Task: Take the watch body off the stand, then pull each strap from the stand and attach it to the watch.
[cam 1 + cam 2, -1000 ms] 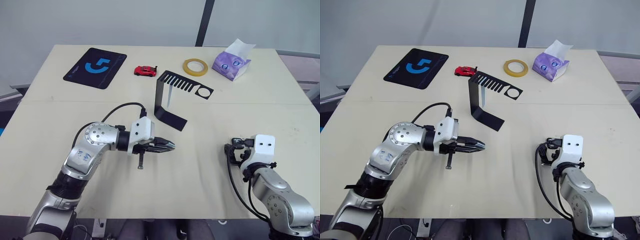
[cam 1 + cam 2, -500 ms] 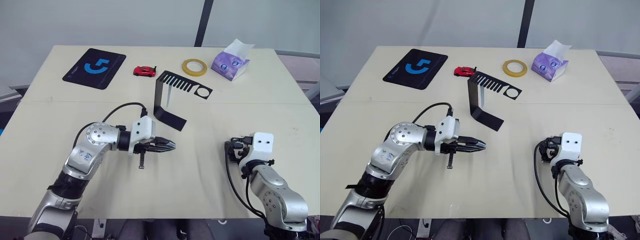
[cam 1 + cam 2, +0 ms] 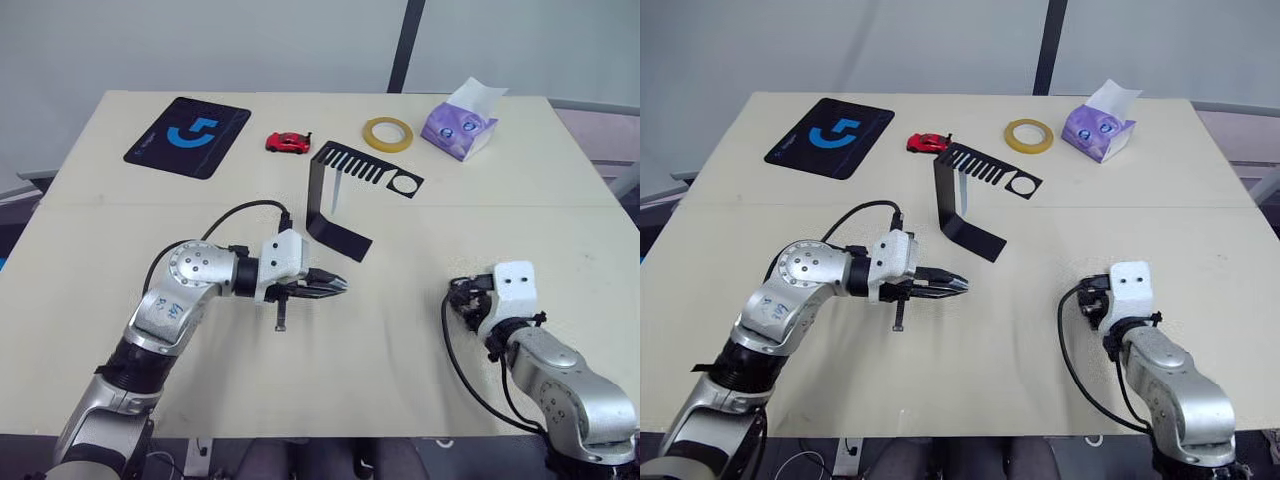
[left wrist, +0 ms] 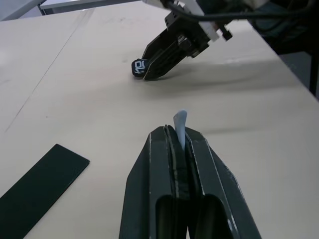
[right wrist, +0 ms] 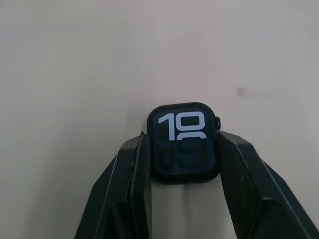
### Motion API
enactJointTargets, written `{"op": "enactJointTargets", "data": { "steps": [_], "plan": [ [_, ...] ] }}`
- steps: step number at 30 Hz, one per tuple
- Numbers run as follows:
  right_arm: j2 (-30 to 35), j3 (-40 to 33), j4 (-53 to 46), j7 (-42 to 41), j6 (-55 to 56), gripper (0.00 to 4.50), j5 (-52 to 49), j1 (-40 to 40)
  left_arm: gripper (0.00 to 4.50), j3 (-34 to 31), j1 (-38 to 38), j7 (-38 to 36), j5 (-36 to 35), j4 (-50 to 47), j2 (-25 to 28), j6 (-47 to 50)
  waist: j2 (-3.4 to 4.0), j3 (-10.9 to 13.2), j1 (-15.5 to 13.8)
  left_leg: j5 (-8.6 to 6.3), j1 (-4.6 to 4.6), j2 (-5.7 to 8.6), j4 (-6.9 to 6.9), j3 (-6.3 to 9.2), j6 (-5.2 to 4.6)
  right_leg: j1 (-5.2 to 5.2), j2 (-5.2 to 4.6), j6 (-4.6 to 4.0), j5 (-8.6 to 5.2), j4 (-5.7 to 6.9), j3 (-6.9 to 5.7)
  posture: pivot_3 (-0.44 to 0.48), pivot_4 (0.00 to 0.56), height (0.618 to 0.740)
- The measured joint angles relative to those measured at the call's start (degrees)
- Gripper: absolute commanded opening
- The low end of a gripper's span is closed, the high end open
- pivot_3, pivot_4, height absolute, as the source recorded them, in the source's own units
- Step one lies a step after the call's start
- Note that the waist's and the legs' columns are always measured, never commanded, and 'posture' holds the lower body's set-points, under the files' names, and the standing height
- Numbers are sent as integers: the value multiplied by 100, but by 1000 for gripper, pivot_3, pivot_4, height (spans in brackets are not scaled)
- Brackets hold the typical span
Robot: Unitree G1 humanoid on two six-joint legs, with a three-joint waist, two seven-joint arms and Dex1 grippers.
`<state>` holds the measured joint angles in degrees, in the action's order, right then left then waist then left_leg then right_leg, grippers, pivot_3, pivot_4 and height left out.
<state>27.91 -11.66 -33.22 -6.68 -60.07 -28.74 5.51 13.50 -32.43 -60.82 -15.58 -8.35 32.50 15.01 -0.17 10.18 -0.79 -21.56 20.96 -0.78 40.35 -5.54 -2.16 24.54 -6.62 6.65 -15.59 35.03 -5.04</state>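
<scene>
While the stand [image 3: 345, 195] keeps its place near the middle of the surface [image 3: 420, 330], my two arms have edged a little nearer each other over the last second: the left gripper [image 3: 335, 286] has stayed almost still near the stand's foot, and the right gripper [image 3: 458, 305] has drifted inward. I read this as the approach before joining, with nothing mated yet.

The left jaws are pressed together on one strap [image 4: 180, 124], a thin, pale blue-grey, flexible band whose rounded tip pokes out past the fingertips in the left wrist view. The right jaws are clamped on the watch body [image 5: 184, 141], a dark rounded-square case, glossy, its black screen showing pale numerals and a small crown on one side. It sits just above the surface, well apart from the strap.

A second strap [image 3: 338, 190] hangs pale and narrow under the comb top of the stand. That stand is matt black bent sheet metal, slotted, ending in a ring hole. Behind it lie a red toy car [image 3: 287, 143], a roll of yellow tape [image 3: 390, 133] and a soft purple tissue pack [image 3: 459, 125].
</scene>
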Motion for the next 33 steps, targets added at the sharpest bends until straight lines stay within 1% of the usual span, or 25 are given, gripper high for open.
{"op": "enactJointTargets", "data": {
  "steps": [1, 3, 5, 8, 12, 15, 24, 30, 33],
  "plan": [
    [69, -14, -82, -151, -140, 1532, -177, 122, 0, 0, -5, -10, 62, 57, 1, -122, 0, 0, 6, 0, 0, -2, 0, 3, 0, 0, 2, -1, 0, 1, -4, 0, 150, 738],
    [275, -57, -189, -821, -1070, 1532, -1257, 846, 0, 20, -120, -62, 343, 394, -6, -765, 0, 0, 16, 0, 5, -4, 0, 10, 0, 2, 2, -2, 0, 0, -10, 0, 150, 738],
    [156, -143, -183, -1013, -1554, 1532, -1835, 1192, 0, 26, -198, -86, 484, 590, -14, -1108, 0, 0, 10, 0, 8, -5, 0, 14, 0, 1, 0, -3, 0, 0, -15, 0, 150, 738],
    [-113, -289, 125, -1106, -2366, 1532, -2568, 1769, 0, 44, -333, -147, 689, 1022, -20, -1713, 0, 0, -1, -1, 13, 0, 5, 15, -2, 1, -6, -2, 0, 0, -18, 0, 150, 738],
    [-509, -508, 632, -998, -3041, 1532, -3000, 2246, 0, 44, -358, -283, 767, 1389, -29, -2265, 0, 0, -26, -2, 21, 1, 14, 17, -4, 6, -8, -1, 1, 5, -23, 0, 150, 738],
    [-586, -518, 932, -880, -3199, 1532, -3226, 2387, 0, 40, -430, -331, 781, 1497, -30, -2523, 0, 0, -37, -2, 24, 1, 18, 20, -4, 6, -8, -1, 1, 7, -27, 0, 150, 738],
    [-668, -430, 1777, -521, -3213, 1532, -3812, 2754, 0, 6, -523, -438, 914, 1662, -28, -3203, 0, 0, 34, -2, 24, 0, 21, 19, -3, 6, -7, -1, 1, 10, -29, 0, 150, 738],
    [-695, -433, 2049, -285, -3213, 1532, -4131, 2837, 0, 7, -525, -439, 952, 1790, -29, -3425, 0, 0, 87, -2, 26, 0, 20, 20, -3, 7, -8, 0, 1, 9, -31, 0, 150, 738],
    [-708, -444, 2231, -41, -3214, 1532, -4415, 2925, 0, 7, -525, -432, 971, 1790, -32, -3536, 0, 0, 97, -2, 26, -2, 20, 21, -3, 6, -8, 0, 1, 9, -31, 0, 150, 738]
  ]
}}
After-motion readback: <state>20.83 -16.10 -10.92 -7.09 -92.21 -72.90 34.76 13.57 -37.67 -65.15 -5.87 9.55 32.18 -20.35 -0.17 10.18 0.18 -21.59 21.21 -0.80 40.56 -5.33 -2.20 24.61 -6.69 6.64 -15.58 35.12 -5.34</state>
